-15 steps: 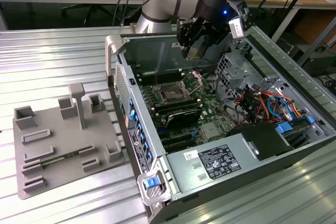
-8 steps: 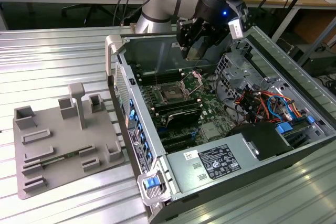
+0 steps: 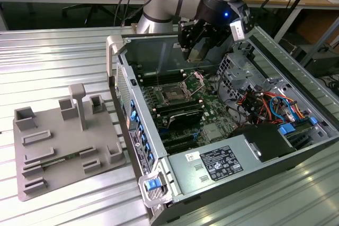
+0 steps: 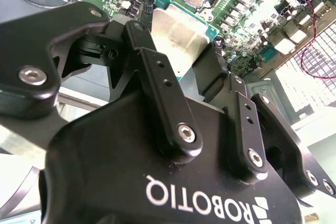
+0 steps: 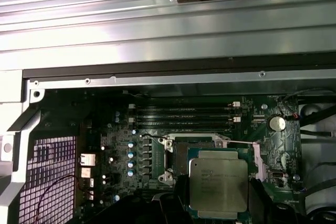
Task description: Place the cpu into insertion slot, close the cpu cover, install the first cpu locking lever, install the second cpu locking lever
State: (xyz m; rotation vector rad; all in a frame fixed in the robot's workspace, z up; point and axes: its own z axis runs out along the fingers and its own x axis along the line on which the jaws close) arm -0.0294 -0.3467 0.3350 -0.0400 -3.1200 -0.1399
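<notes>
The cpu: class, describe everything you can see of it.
The cpu is a flat square chip with a silvery-grey metal top and thin green edge. The gripper is shut on it, a black finger against each of two opposite sides, holding it above the motherboard, not yet seated in the insertion slot.

The cpu hides much of the insertion slot behind it.
</notes>
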